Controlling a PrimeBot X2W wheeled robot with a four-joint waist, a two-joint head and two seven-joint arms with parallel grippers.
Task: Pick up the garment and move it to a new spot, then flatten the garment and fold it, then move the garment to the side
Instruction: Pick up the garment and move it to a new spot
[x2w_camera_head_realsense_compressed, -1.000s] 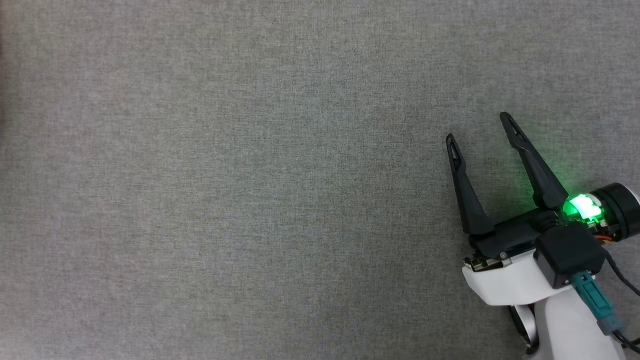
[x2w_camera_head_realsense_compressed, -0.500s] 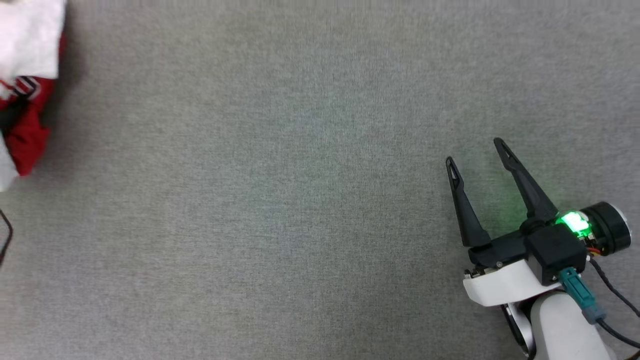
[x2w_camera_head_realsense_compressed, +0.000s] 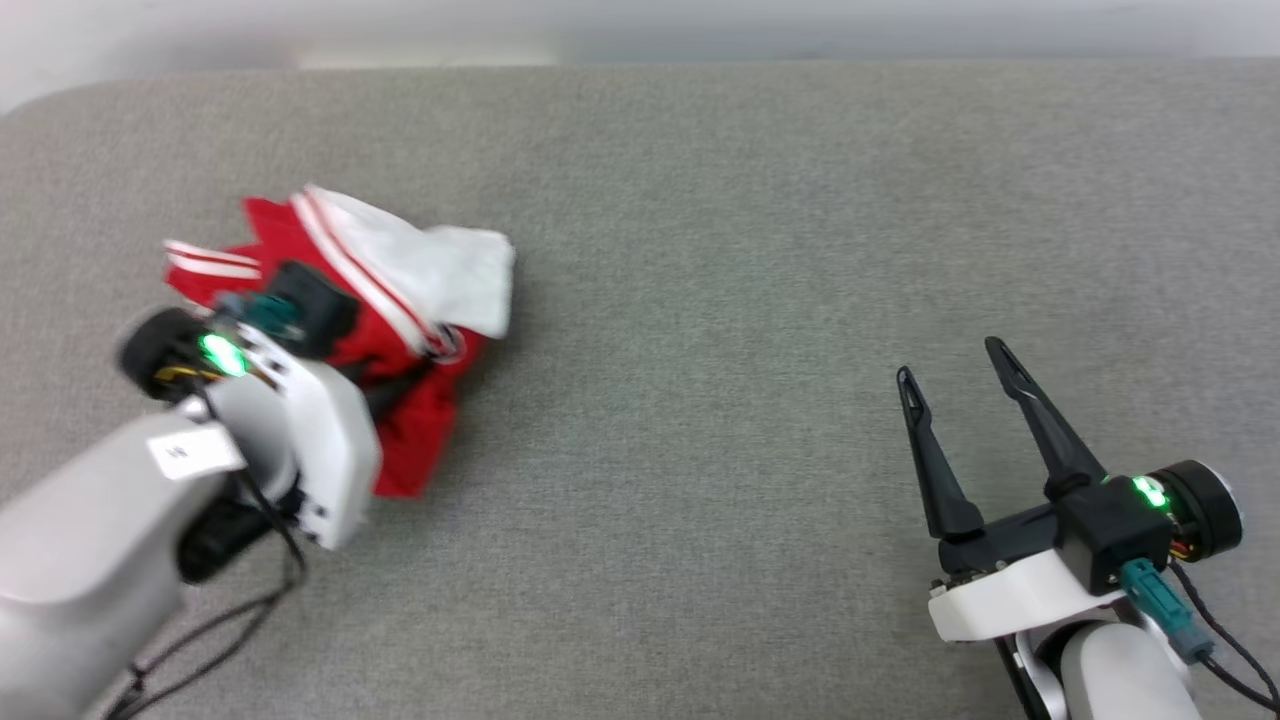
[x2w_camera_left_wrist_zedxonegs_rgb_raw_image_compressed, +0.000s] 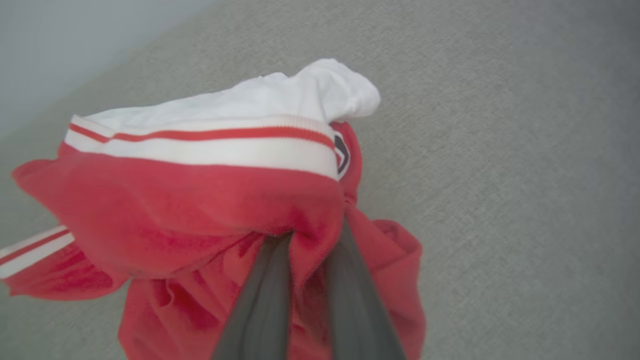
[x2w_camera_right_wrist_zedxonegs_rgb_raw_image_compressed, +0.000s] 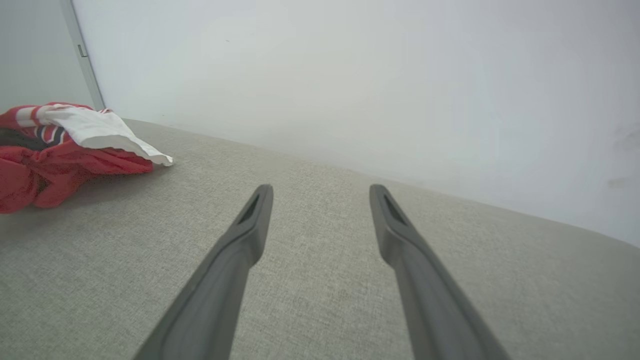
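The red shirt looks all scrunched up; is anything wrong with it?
The garment is a crumpled heap at the left of the grey surface, white cloth flopped over red, with the left gripper pinching a red fold. No damage is visible. The right gripper is open, apart from it.

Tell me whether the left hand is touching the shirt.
Touching. The left wrist view shows the left hand shut on a fold of the red shirt.

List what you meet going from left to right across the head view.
The garment → grey surface → right gripper. The left gripper, clamped on the garment, overlaps it, so it is left out.
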